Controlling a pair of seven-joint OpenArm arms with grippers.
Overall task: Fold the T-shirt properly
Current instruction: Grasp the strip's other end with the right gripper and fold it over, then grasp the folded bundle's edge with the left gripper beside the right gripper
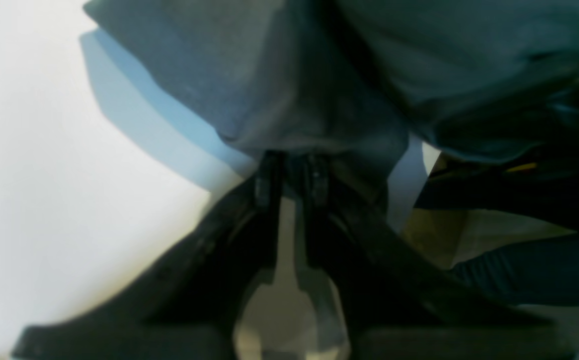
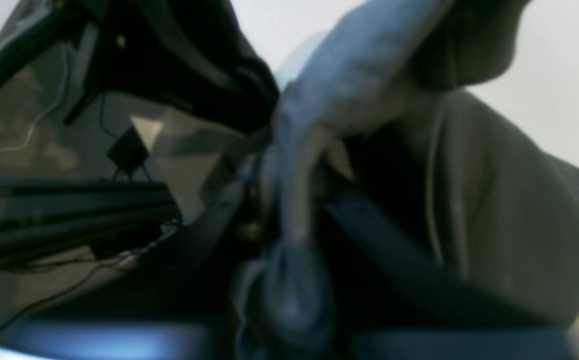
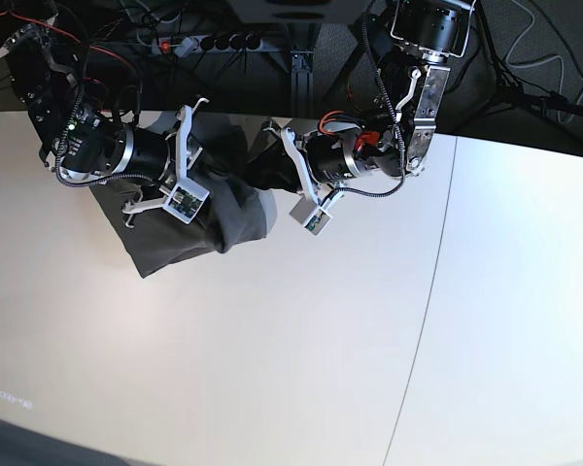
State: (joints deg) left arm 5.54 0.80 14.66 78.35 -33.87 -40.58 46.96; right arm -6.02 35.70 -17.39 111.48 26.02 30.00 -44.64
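Observation:
The dark grey T-shirt (image 3: 196, 229) is bunched at the back left of the white table, lifted between my two arms. In the left wrist view my left gripper (image 1: 292, 167) is part open at a fold of the T-shirt (image 1: 279, 75), which hangs ahead of the fingertips. In the base view the left gripper (image 3: 275, 160) is at the cloth's right side. The right wrist view is blurred. There my right gripper (image 2: 289, 200) pinches a bunched strip of the T-shirt (image 2: 499, 210). In the base view the right gripper (image 3: 210, 157) is at the cloth's left part.
The white table (image 3: 301, 349) has a seam line (image 3: 435, 252) running front to back on the right. Behind its back edge are a power strip (image 3: 206, 42), cables and dark frame bars (image 2: 59, 200). Both arms are close together at the back edge.

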